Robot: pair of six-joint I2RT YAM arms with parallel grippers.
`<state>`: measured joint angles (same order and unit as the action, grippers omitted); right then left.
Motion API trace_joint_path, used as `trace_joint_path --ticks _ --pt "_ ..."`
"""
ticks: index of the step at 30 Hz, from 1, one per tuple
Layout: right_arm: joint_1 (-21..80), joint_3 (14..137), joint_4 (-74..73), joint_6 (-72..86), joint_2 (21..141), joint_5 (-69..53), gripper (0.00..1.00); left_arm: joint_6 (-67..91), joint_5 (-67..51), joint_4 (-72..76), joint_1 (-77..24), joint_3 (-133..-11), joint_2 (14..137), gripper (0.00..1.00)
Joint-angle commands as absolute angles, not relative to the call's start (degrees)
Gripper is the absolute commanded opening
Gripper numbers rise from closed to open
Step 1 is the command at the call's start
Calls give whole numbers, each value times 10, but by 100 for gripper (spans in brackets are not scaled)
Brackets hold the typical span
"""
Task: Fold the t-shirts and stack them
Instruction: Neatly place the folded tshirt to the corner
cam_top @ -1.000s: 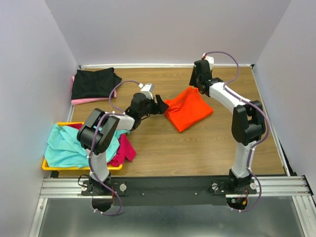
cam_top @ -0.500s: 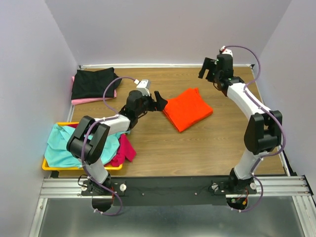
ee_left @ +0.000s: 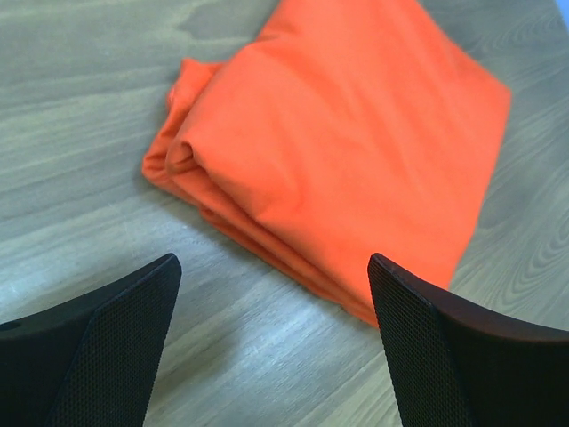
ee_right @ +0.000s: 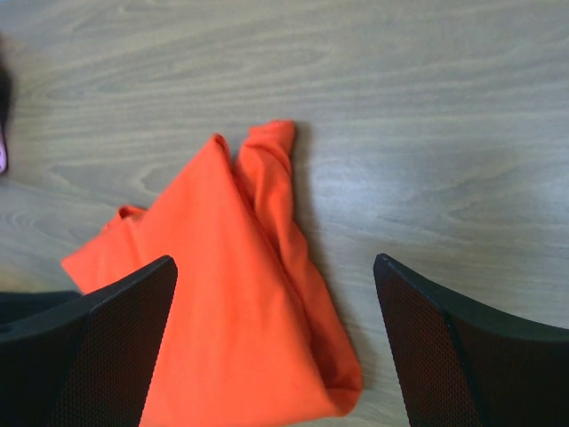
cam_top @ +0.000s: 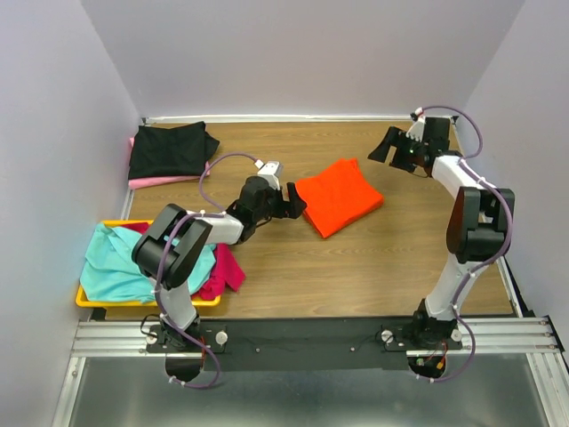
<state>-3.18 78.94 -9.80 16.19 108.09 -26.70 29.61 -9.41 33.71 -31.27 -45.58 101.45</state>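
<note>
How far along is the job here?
Done: the black shirt lies on the pink shirt at the far left, and the orange shirt sits folded mid-table. In hand: nothing gripped; the left claw is open at the orange shirt's edge, the right claw open and apart. Left: stacking orange, plus the teal shirt and magenta shirt crumpled in the yellow tray.

Wood-grain table (cam_top: 356, 267) between pale lavender walls (cam_top: 293, 53), aluminium rail (cam_top: 116, 338) along near edge.
</note>
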Motion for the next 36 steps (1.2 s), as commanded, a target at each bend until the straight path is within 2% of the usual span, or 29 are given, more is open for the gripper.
trace_joint_path --ticks 1,11,23,32,36 --pt "-50 778 -96 140 1127 -369 98 294 -77 332 -316 -470 1039 92" --pt "-54 776 -98 138 1185 -386 98 287 -70 312 -322 -491 1065 88" --pt "-54 744 -97 149 1172 -344 98 307 -88 313 -329 -483 1078 88" --pt "-44 713 -98 165 1174 -346 86 324 -92 325 -335 -461 1057 88" --pt "-30 686 -97 164 1163 -334 77 333 -106 336 -337 -456 1063 88"
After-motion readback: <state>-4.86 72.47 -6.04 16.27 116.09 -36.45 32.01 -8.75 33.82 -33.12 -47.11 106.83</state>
